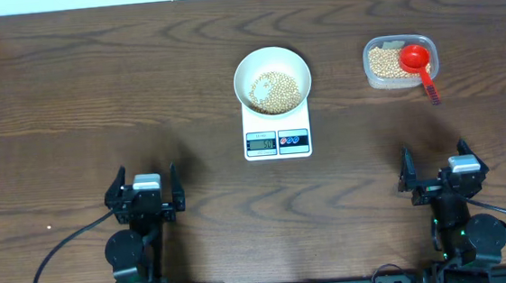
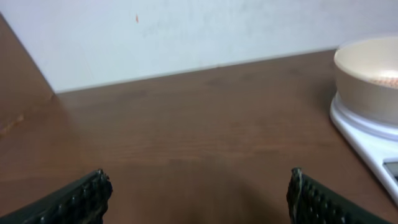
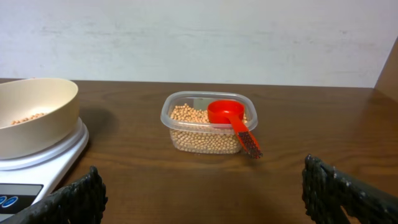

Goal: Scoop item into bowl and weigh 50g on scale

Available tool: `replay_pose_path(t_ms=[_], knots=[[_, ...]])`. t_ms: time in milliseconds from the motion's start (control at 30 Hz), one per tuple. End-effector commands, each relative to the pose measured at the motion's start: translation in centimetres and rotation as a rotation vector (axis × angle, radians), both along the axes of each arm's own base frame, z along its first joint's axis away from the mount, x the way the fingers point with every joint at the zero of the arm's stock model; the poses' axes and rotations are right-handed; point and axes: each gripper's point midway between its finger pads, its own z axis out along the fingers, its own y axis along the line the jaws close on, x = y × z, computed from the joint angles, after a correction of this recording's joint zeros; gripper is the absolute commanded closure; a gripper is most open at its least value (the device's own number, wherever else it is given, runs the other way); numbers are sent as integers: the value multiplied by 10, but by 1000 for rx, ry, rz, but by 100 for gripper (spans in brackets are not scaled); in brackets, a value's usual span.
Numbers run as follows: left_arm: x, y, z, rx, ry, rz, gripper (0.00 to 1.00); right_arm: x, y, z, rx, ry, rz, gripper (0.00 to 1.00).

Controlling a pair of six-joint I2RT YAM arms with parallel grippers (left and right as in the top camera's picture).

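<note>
The white bowl [image 1: 271, 77] stands on the white scale [image 1: 277, 140] at the table's middle and holds a heap of tan beans [image 1: 276, 92]. The bowl shows at the right edge of the left wrist view [image 2: 367, 74] and at the left of the right wrist view [image 3: 34, 115]; the scale shows there too [image 2: 367, 140] [image 3: 43, 162]. More beans [image 3: 205, 134] fill a clear plastic container [image 1: 400, 61] at the back right, with a red scoop [image 1: 416, 59] [image 3: 227, 115] lying in it. My left gripper [image 1: 148, 188] [image 2: 199, 193] and right gripper [image 1: 438, 168] [image 3: 202, 193] are open and empty near the front edge.
A pale wall [image 3: 199, 37] runs behind the table's far edge. Black cables [image 1: 58, 252] trail from both grippers at the front.
</note>
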Motion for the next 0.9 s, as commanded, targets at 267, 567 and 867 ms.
replay_pose_path(t_ms=[267,567,867], knots=[[-11,5,-1,32,-4,32,8,0,3,0,-6,-2,13,1],[-10,-2,-1,32,-7,3,8,0,3,0,-6,-2,13,1],[-10,-2,-2,32,-4,2,7,0,3,0,-6,-2,13,1]])
